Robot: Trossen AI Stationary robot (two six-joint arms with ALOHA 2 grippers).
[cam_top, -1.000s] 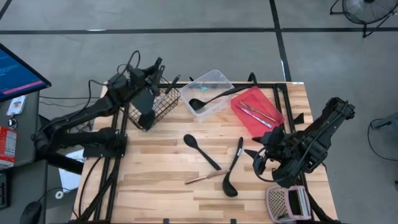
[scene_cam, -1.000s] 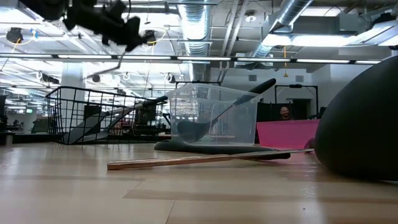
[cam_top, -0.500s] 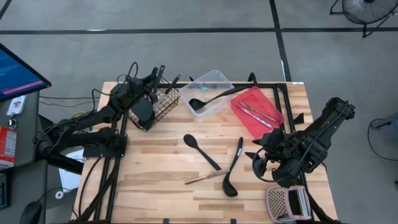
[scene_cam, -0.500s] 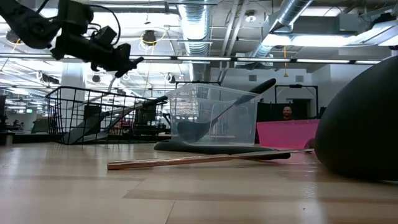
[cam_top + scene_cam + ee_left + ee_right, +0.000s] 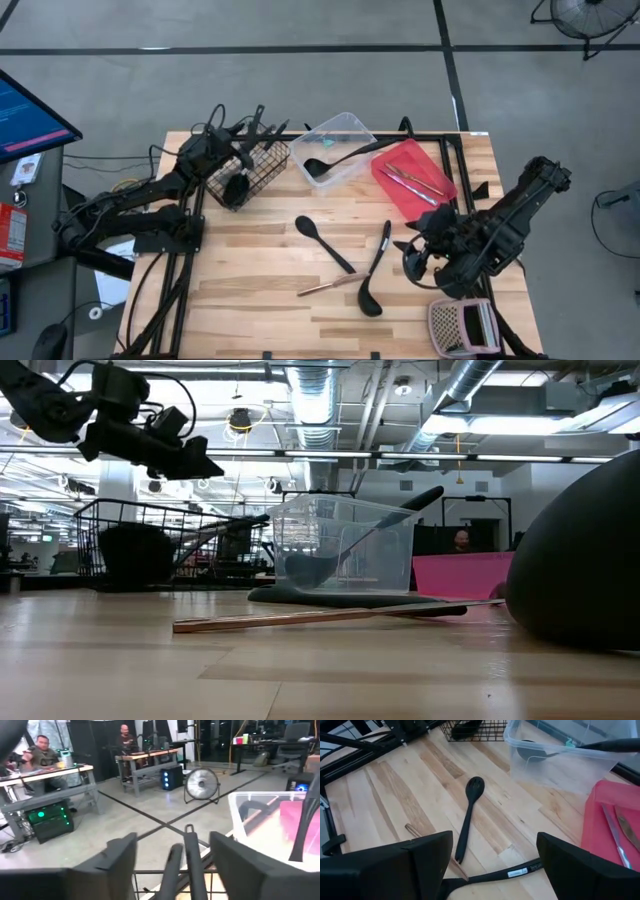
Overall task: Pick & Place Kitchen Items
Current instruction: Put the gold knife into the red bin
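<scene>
My left gripper (image 5: 243, 135) is open above the far side of the black wire basket (image 5: 262, 170). Two dark utensil handles (image 5: 192, 852) rise between its fingers without touching them. A black utensil head (image 5: 135, 555) rests inside the basket. My right gripper (image 5: 418, 260) is open and empty at the right, just beside a black ladle (image 5: 375, 265) that lies flat on the table. The ladle's handle (image 5: 490, 876) shows between its fingers. A black slotted spoon (image 5: 322, 240) and a wood-coloured piece (image 5: 328, 286) also lie flat on the table.
A clear tub (image 5: 345, 125) holding a black ladle stands at the far middle. A red tray (image 5: 395, 195) with a thin silver piece and a thin copper-coloured one lies to its right. A pinkish-white perforated item (image 5: 460, 325) sits at the near right corner. People sit at desks in the room beyond.
My left gripper has come down toward the basket and a little toward the table's left edge. In the basket, a dark rounded head now shows where a tilted flat blade showed before. My right arm has kept still.
</scene>
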